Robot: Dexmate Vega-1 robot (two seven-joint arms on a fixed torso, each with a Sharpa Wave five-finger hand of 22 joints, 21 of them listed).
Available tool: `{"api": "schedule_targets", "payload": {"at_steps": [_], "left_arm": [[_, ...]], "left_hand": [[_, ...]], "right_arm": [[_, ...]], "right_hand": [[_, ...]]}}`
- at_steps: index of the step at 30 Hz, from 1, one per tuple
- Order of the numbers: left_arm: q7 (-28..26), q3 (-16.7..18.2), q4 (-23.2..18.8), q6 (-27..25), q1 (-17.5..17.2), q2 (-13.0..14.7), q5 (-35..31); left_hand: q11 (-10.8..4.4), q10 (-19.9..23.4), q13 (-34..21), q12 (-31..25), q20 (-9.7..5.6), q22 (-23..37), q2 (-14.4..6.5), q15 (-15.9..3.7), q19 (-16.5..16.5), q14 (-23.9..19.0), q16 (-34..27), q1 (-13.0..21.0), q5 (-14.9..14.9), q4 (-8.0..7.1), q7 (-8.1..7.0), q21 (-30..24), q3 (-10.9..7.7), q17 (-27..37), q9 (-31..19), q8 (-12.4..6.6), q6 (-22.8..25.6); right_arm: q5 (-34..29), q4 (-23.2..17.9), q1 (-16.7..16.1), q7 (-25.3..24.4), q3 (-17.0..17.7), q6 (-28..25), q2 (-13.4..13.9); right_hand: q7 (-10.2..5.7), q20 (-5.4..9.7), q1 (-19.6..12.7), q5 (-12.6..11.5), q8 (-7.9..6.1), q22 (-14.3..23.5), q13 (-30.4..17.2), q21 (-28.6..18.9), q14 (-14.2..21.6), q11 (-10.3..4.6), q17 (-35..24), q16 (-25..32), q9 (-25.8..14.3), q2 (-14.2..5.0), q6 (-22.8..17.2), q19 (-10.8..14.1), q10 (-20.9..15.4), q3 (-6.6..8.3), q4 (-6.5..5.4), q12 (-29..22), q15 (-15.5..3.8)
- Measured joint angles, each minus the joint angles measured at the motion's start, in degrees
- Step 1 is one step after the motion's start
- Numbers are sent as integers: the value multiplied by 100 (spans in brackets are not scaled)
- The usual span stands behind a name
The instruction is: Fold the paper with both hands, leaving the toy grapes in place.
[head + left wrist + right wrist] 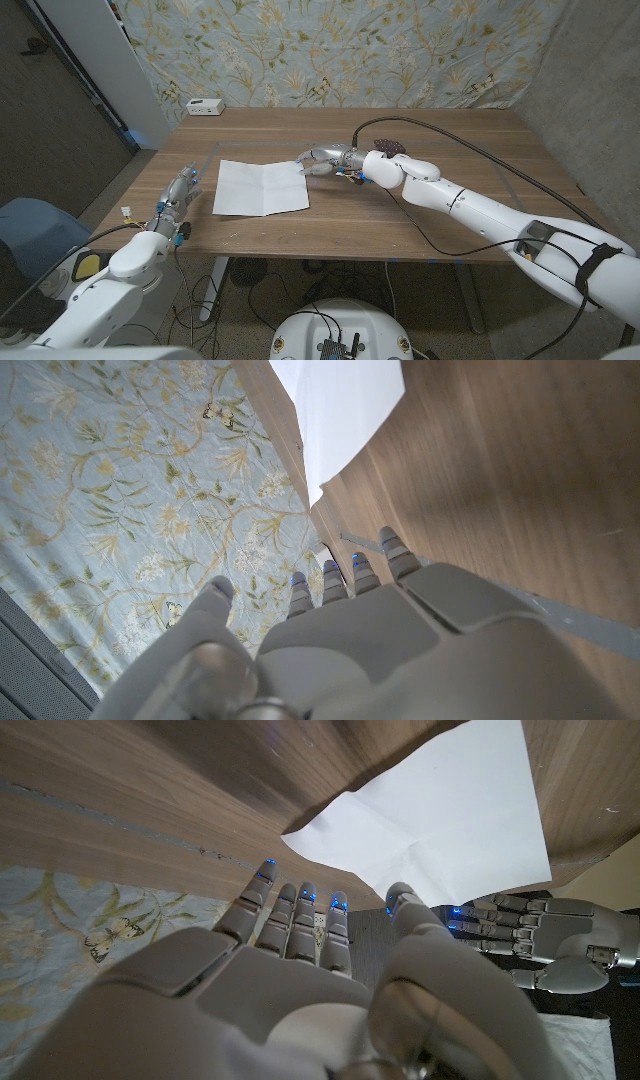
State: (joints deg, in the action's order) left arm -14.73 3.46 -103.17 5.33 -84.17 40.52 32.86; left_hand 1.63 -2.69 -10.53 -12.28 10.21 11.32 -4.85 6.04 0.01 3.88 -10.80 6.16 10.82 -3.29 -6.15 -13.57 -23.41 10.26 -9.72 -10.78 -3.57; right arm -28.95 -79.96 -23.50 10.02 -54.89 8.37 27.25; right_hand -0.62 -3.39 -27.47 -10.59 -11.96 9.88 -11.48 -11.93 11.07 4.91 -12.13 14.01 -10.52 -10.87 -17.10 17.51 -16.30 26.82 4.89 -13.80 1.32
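We see a wooden bench (420, 215) with a long grain pattern, viewed from above the robot's head. A white sheet of paper (262, 187) lies flat on the bench, left of its middle, with a faint crease running down its centre. A dark cluster, apparently the toy grapes (389, 146), sits on the bench behind the right arm's wrist, well apart from the paper.

The right hand (322, 160) reaches in from the right and hovers at the paper's far right corner; its fingers are apart and hold nothing, though we cannot tell whether the fingertips touch the sheet. In the right wrist view we see those fingers (297, 920) spread toward the paper's corner, which lifts slightly off the wood.

The left hand (181, 190) is at the bench's left edge, just beside the paper's left side but apart from it. Its fingers are straight, slightly separated, and empty.

Behind the bench hangs a pale blue cloth (330, 50) printed with leafy branches. A small white box (206, 107) rests on the bench's far left corner. A black cable (470, 150) runs across the right part of the bench. A blue chair (30, 232) stands on the grey floor at the left.
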Motion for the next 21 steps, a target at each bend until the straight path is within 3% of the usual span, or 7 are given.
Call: {"api": "schedule_targets", "payload": {"at_steps": [21], "left_arm": [[788,-276,588,495,409,-304,977]], "left_hand": [[44,2,0,-1,23,0,0,58,83,-225,-67,0,0,0,30,-44,0,0,-29,0,-30]], "right_arm": [[1,130,71,142,-134,69,-55]], "right_hand": [[11,0,0,0,32,0,0,0,-1,22,-27,0,0,0,-51,0,-40,23,-23,0,1]]}}
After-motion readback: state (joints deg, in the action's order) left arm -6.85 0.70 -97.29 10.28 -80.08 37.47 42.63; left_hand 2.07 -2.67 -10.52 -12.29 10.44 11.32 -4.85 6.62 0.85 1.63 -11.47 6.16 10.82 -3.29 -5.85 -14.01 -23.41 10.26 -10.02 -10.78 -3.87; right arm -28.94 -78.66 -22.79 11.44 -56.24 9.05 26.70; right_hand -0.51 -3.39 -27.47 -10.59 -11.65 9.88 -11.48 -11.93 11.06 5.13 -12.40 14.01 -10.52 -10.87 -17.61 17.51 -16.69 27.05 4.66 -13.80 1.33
